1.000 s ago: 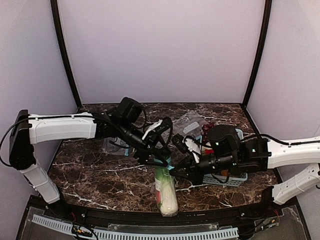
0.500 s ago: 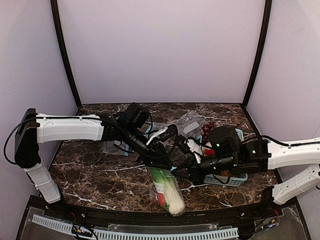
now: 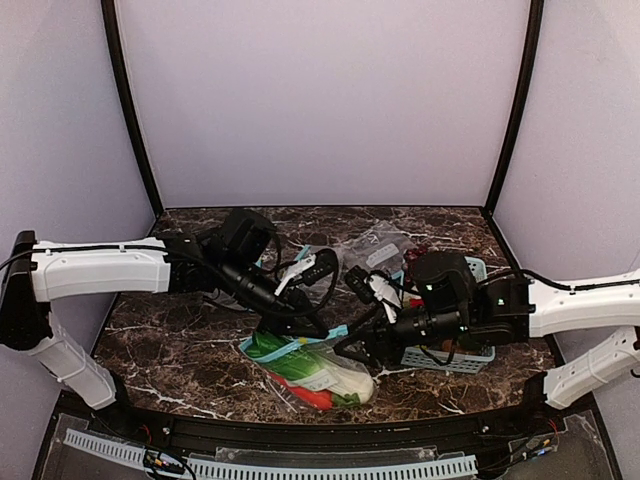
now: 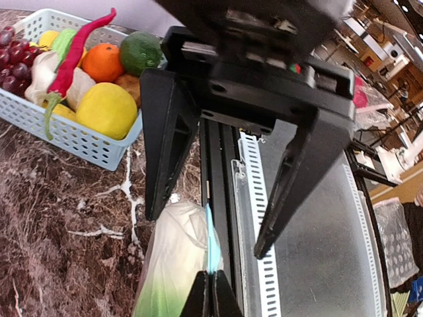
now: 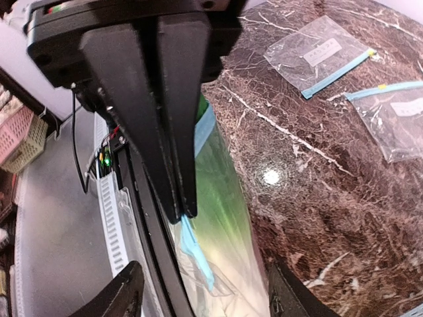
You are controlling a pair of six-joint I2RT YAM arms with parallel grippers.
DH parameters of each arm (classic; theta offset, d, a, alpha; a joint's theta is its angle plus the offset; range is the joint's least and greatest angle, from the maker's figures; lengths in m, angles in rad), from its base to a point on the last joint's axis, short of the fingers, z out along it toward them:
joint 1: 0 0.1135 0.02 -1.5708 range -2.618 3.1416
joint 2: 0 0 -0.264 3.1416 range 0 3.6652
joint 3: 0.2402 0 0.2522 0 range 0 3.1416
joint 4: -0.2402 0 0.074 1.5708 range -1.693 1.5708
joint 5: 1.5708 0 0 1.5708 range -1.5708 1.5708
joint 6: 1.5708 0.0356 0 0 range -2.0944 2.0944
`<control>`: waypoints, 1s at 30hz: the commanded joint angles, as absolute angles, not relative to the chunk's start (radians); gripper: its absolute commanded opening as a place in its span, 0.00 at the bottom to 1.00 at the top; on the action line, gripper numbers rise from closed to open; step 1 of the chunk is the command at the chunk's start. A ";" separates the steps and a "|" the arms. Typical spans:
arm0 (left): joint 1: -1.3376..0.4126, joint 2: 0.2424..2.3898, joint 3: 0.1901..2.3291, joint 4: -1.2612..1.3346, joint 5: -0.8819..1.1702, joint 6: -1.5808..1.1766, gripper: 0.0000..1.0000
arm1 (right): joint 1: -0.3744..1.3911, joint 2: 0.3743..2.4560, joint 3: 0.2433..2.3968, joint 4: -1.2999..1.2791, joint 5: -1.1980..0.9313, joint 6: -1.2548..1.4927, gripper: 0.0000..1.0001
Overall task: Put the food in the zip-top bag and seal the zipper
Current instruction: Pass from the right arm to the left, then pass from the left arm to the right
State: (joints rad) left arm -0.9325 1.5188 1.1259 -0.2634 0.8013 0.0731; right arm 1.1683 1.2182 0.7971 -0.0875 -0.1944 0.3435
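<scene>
**Left gripper**: we list it as fully closed, pinching the zipper at one spot on the light-blue strip.

**Right gripper**: jaws apart and holding nothing. It stands just beside the left one, a finger on either side of the strip, and we see no contact.

**Zip-top bag**: it hangs from the left gripper above the table, close to the near edge, below the two grippers. Inside we see the leafy vegetable and the red-orange tapered one. We cannot make out the cucumber. We also cannot tell whether the mouth is pressed shut along its whole length.

**Basket**: it is full of fruit and sits well apart from the bag, to the right.

**Risks, in our judgement:**
- Only one narrow pinch holds the bag, so a tug along the strip could slip the thin plastic out of the fingers.
- The same tug could instead swing the loaded bag over the near edge.
- If the right jaws close off the strip, they may crease the film and leave a gap for food to slide through.
</scene>
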 commanded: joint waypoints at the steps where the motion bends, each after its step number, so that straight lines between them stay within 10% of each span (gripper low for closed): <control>1: -0.936 1.434 1.071 -0.187 0.673 -0.082 0.01 | 1.162 1.275 0.827 -0.004 -0.237 0.333 0.68; 10: -0.937 1.386 1.028 -0.183 0.658 -0.133 0.01 | 1.163 1.396 0.876 0.107 -0.221 0.304 0.71; 19: -0.938 1.343 0.984 -0.209 0.646 -0.146 0.08 | 1.149 1.458 0.911 0.172 -0.228 0.293 0.00; 25: -0.938 1.310 0.963 -0.295 0.585 -0.088 0.44 | 1.137 1.439 0.884 0.204 -0.288 0.298 0.00; 30: -0.938 1.307 0.963 -0.344 0.563 -0.052 0.42 | 1.134 1.439 0.883 0.202 -0.308 0.301 0.00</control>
State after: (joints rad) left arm -0.9344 1.3231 0.9791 -0.2478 0.5922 -0.0978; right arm 1.1446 1.4551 0.8841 0.1230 -0.2783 0.2962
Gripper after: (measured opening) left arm 0.457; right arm 0.004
